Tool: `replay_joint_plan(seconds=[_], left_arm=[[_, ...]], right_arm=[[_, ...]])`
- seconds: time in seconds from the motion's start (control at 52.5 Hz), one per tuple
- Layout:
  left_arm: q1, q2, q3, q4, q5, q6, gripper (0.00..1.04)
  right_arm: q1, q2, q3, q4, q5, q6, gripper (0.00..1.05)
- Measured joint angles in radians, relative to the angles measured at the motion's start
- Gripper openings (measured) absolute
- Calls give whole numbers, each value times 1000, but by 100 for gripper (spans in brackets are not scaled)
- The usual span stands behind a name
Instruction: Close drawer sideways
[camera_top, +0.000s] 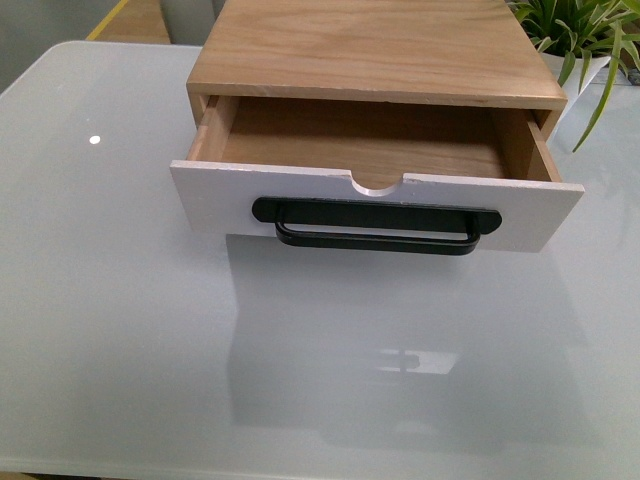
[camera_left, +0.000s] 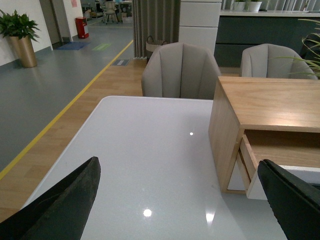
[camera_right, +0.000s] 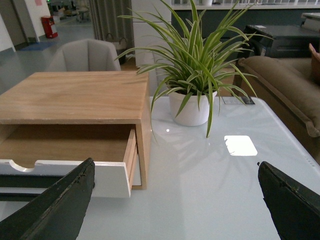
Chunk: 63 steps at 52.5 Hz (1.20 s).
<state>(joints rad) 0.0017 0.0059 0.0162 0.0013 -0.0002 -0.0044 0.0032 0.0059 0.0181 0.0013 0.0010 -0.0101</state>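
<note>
White-fronted drawer (camera_top: 372, 140), 1 only, stands open in 1 wooden cabinet (camera_top: 375, 45).

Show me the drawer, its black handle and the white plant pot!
drawer (camera_top: 220, 200): front view, on the white front panel, to the side of the handle.
black handle (camera_top: 376, 216): front view, on the middle of its back plate.
white plant pot (camera_right: 189, 111): right wrist view, on the pot's front wall.

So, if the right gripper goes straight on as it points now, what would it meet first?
Probably the potted plant, almost centred ahead of the open right gripper; the drawer sits off to one side. Depth is unclear.
</note>
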Motion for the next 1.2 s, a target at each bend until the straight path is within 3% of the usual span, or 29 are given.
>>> replay_joint_plan(seconds=[0.723,0.799,0.818,0.837,0.894,0.933,1.199], left_arm=[[0,0,0,0,0,0,96],[0,0,0,0,1,0,96],[10,15,8,-27,36,10,96],[39,63,48,-130,143,31,96],[79,257,152,-341,347,78,96],[75,351,177,-366,406,97,96],[-2,768,255,-76,486,228,96]], right_arm=[[0,2,1,-2,-3,2,96],[88,201,117,-283,54,-2,96],[113,242,127,-298,64,-16,96],[148,295,132,-296,76,-39,96],[188,388,141,-244,81,-97,96],[200,435,151,-205,81,-141,96],[216,770,227,64,-11,-402,96]])
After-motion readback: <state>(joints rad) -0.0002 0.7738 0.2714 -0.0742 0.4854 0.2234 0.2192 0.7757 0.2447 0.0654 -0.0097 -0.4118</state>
